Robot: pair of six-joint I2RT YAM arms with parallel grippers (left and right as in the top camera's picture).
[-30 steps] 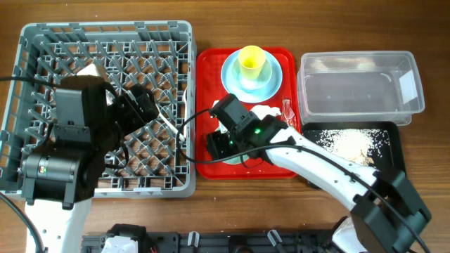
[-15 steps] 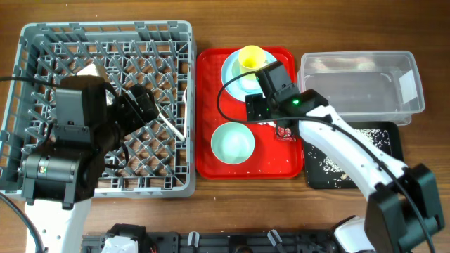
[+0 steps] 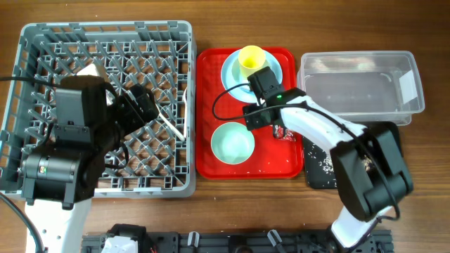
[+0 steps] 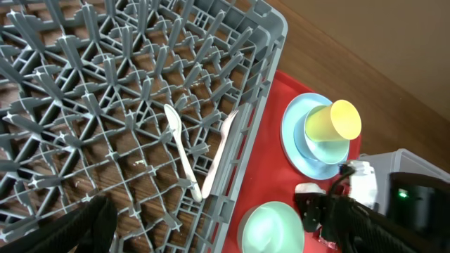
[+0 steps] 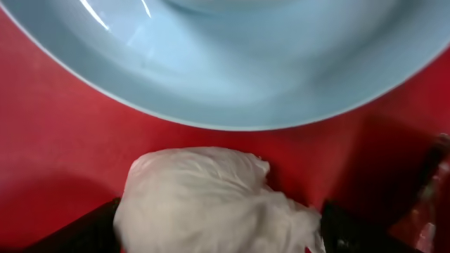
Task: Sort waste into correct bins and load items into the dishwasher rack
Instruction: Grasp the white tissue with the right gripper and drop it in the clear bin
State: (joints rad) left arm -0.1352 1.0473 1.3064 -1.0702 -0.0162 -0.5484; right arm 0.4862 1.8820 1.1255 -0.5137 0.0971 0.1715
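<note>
White arm links [image 3: 320,130], black joint housings [image 3: 70,116], black cables [image 3: 223,95], green indicator light [image 3: 279,97].

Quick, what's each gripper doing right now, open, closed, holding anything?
Left gripper: open, holding nothing.
Right gripper: open, straddling the crumpled white napkin, not clamped.

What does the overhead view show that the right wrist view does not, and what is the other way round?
Only the overhead view shows the grey rack, the yellow cup, the green bowl, the clear tub and the black tray. Only the right wrist view shows the crumpled white napkin, lying between the fingers of the open right gripper. Both views show the blue plate and the red tray.
</note>
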